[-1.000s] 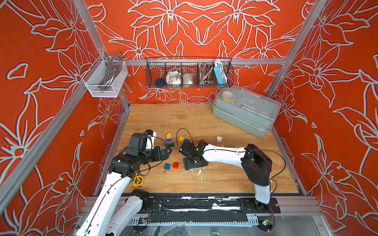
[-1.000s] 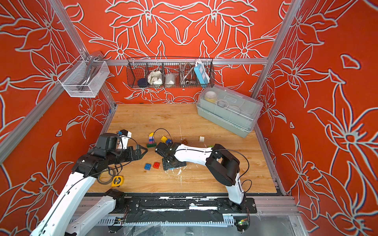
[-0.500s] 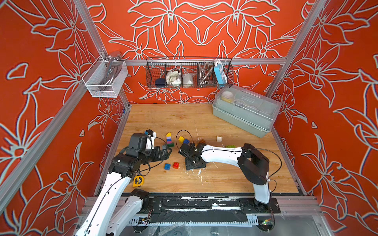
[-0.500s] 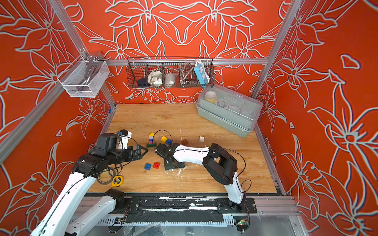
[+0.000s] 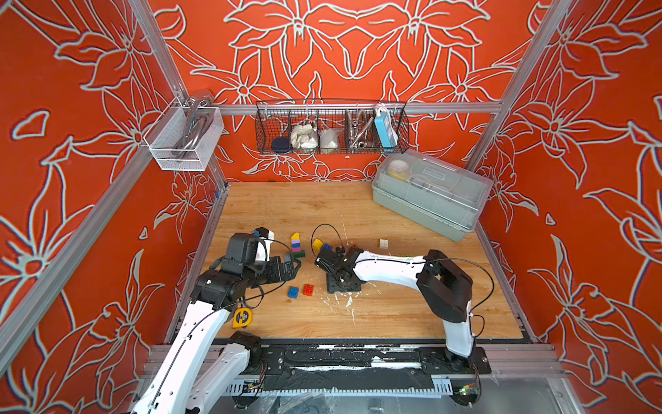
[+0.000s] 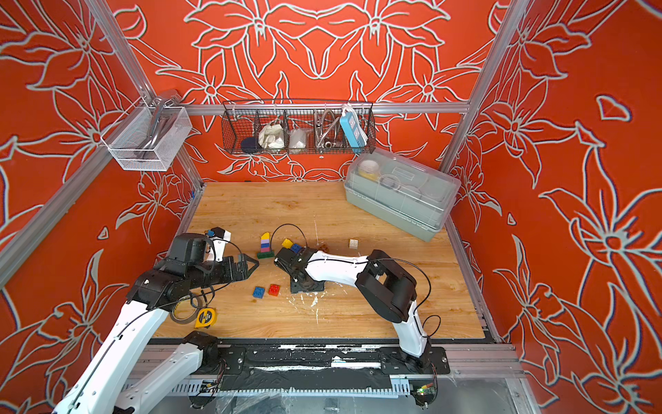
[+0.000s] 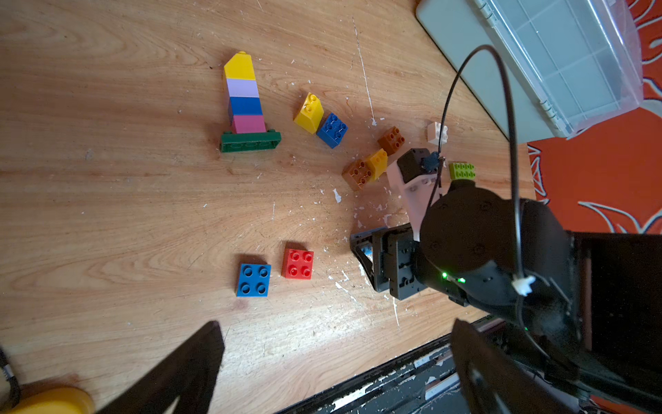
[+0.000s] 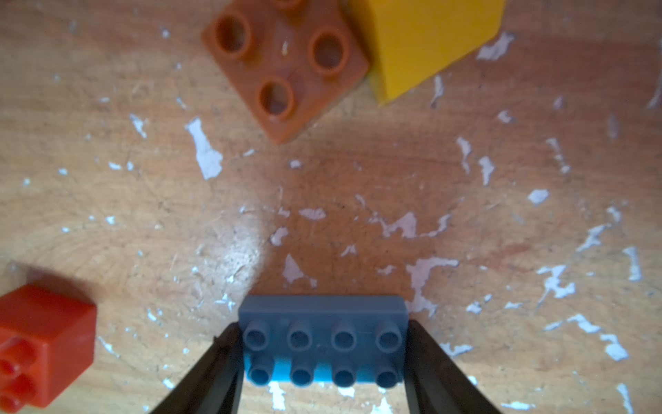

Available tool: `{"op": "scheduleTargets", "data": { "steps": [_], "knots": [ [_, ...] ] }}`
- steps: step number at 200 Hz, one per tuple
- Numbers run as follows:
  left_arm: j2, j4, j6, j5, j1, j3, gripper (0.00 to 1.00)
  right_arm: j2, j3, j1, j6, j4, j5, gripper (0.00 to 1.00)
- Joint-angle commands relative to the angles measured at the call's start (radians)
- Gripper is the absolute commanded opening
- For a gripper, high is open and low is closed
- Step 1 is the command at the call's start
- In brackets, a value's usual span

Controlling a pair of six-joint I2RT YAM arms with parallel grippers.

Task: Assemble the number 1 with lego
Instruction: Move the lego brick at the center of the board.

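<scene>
- Near edge: yellow tape measure [image 5: 242, 317], clear of the work.
- Next in: blue square brick [image 7: 253, 280] and red square brick [image 7: 297, 263], studs up, side by side, loose on the table [image 5: 412, 315].
- Just past those, toward the robot's right: right gripper [image 8: 322, 331], pointed down at the wood, fingers pressed on both short ends of the light blue brick [image 8: 322, 310]. Grasped, by the look of it. Cannot tell whether clear of the table.
- Long axis of that brick: straight across the jaws, studs toward the wrist camera.
- About level, on the robot's left: left gripper [image 5: 291, 266], jaws wide apart, holding nothing.
- A little farther: stack [image 7: 245, 104], with the dark green flat brick [image 7: 250, 142] at the foot, then pink, blue, lilac and a yellow sloped cap. Standing or lying, cannot tell.
- Key relation: stack toward the robot's left of the held brick and farther from the base, near but apart. Left gripper held high above the table; right gripper the loaded one. Probably about to be let go near where it is, with the long axis still to be squared to the stack.
- Beyond: yellow slope brick [image 7: 308, 113] touching a dark blue brick [image 7: 332, 129]; brown brick [image 7: 357, 174] against a small yellow brick [image 7: 378, 163]; second brown brick [image 7: 391, 140]; lime brick [image 7: 462, 171]; white brick [image 7: 437, 133].
- Farthest, far right: grey lidded box [image 5: 430, 193].
</scene>
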Motion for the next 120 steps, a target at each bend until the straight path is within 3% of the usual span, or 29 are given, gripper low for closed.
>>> {"op": "scheduleTargets", "data": {
  "steps": [1,52,90,120],
  "knots": [
    [0.004,-0.006,-0.002,0.003,0.000,-0.002,0.99,0.020,0.001,-0.011,0.004,-0.005,0.036,0.69],
    [0.020,-0.013,-0.015,-0.013,-0.023,0.003,0.99,-0.044,-0.019,-0.011,-0.019,0.011,0.029,0.85],
    [0.115,-0.083,-0.060,-0.124,-0.081,0.046,0.99,-0.186,-0.025,-0.010,-0.058,-0.001,0.054,0.88],
    [0.176,-0.057,-0.183,-0.108,-0.100,-0.016,0.99,-0.375,-0.129,-0.010,-0.102,0.022,0.123,0.87]
  ]
}}
